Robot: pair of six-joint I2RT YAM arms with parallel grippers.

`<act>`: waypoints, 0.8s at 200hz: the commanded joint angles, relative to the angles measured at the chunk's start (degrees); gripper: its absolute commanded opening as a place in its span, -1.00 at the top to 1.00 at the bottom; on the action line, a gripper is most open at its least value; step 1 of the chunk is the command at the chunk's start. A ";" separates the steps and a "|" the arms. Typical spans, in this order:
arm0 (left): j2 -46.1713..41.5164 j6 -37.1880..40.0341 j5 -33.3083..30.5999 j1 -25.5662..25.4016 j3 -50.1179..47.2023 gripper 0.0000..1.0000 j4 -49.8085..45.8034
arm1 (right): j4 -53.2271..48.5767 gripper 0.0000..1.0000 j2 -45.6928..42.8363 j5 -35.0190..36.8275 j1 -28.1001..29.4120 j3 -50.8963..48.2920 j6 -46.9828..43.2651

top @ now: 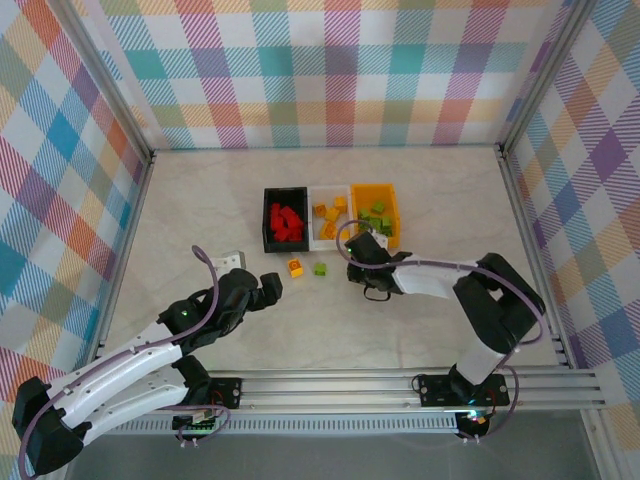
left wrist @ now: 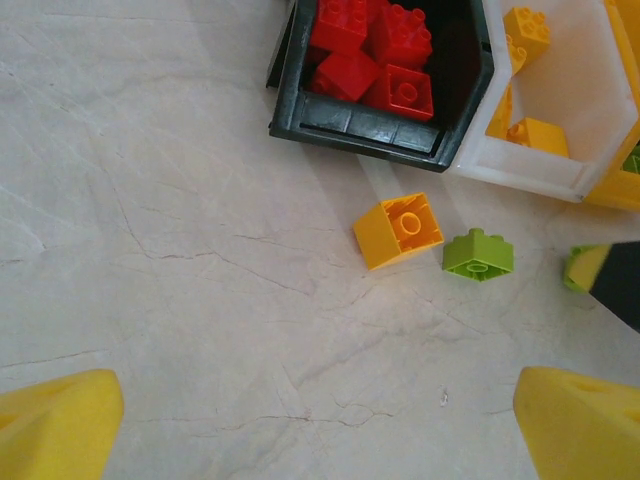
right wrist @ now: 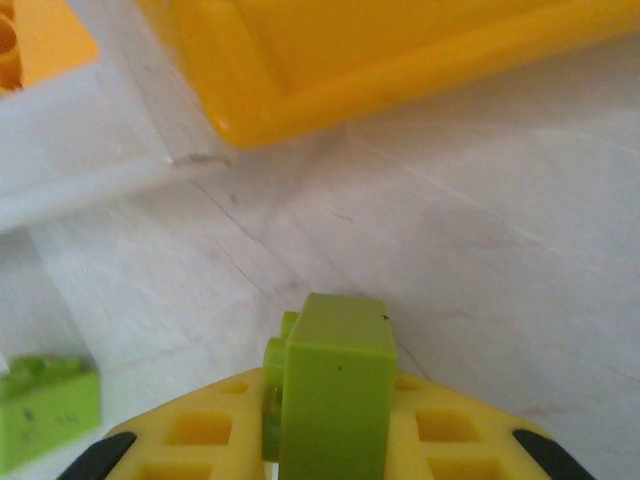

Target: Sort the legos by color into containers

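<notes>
The right gripper (right wrist: 335, 445) is clamped on a small lime green studded plastic brick (right wrist: 335, 375). Its yellow pads press the brick from both sides at the bottom centre of the right wrist view. The held brick sits low over the pale marbled table (left wrist: 180, 250), below the near corner of the orange plastic bin (right wrist: 400, 70) in that frame.

The left gripper (left wrist: 320, 430) stands wide apart. Its yellow fingertips (left wrist: 55, 425) are in the two bottom corners of the left wrist view, with nothing between them but bare tabletop.

In the top view the three bins form a touching row at the centre of the frame. The black rectangular plastic bin (left wrist: 350, 125) is on the left and holds red bricks (left wrist: 400, 90). The white translucent plastic bin (left wrist: 520, 175) is in the middle and holds yellow-orange bricks (left wrist: 540, 135). The orange bin is on the right and holds green bricks (top: 378, 212).

Two pieces lie on the table just below the black and white bins. A loose yellow-orange brick (left wrist: 398, 232) has a loose lime green brick (left wrist: 478, 255) close beside it on its right. Both are left of the right gripper in the top view.
</notes>
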 commanded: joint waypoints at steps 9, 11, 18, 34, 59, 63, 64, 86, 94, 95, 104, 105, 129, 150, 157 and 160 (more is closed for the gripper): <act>0.38 1.80 -0.45 -0.09 -0.40 -1.00 -0.33 | -1.28 0.55 -10.70 0.78 0.29 -3.09 -3.57; 0.51 1.99 -0.40 -0.07 -0.33 -1.00 -0.22 | -1.50 0.55 -11.47 0.86 0.32 -3.19 -3.77; 0.82 2.08 -0.38 -0.11 -0.15 -1.00 -0.20 | -2.39 0.54 -14.13 1.49 0.28 -3.14 -5.25; 1.55 2.01 -0.41 -0.07 0.13 -1.00 0.06 | -4.80 0.54 -16.95 2.39 -0.91 -0.79 -8.77; 2.64 1.37 -0.21 -0.12 0.89 -1.00 0.26 | -7.63 0.54 -14.84 0.48 -6.00 5.82 -12.91; 2.73 1.40 -0.16 -0.10 1.05 -0.99 0.14 | -7.64 0.54 -14.05 0.41 -6.78 6.80 -13.40; 2.74 1.42 -0.09 -0.13 1.12 -0.99 0.12 | -7.61 0.54 -13.83 0.39 -6.97 7.05 -13.46; 2.99 1.43 -0.53 -0.15 1.81 -1.00 -1.07 | -8.59 0.53 -7.01 0.04 -10.83 13.67 -14.65; 2.91 1.57 -0.64 -0.11 2.19 -1.00 -1.54 | -9.24 0.52 -3.78 -0.44 -12.27 16.63 -14.77; 2.92 1.59 -0.64 -0.13 2.22 -1.00 -1.73 | -9.37 0.52 -3.37 -0.48 -12.39 16.97 -14.81; 2.91 1.83 -0.73 -0.10 2.53 -1.00 -2.42 | -9.93 0.50 -0.40 -0.77 -13.30 19.82 -15.06; 2.87 1.85 -0.73 -0.08 2.56 -1.00 -2.47 | -10.03 0.50 -0.10 -0.78 -13.39 19.97 -15.04; 2.34 1.57 -0.72 -0.10 2.75 -1.00 -3.87 | -11.01 0.30 6.04 -2.38 -14.44 27.45 -17.33; 1.23 1.04 -0.56 -0.06 2.21 -1.00 -4.41 | -12.94 -0.29 8.07 -4.01 -14.45 32.09 -19.36; 0.63 1.08 -0.54 -0.08 2.08 -1.00 -4.67 | -12.52 -0.36 7.21 -4.50 -14.23 31.83 -19.85; 0.48 1.05 -0.63 -0.08 1.99 -1.00 -4.78 | -12.33 -0.37 6.66 -4.69 -14.08 31.45 -20.08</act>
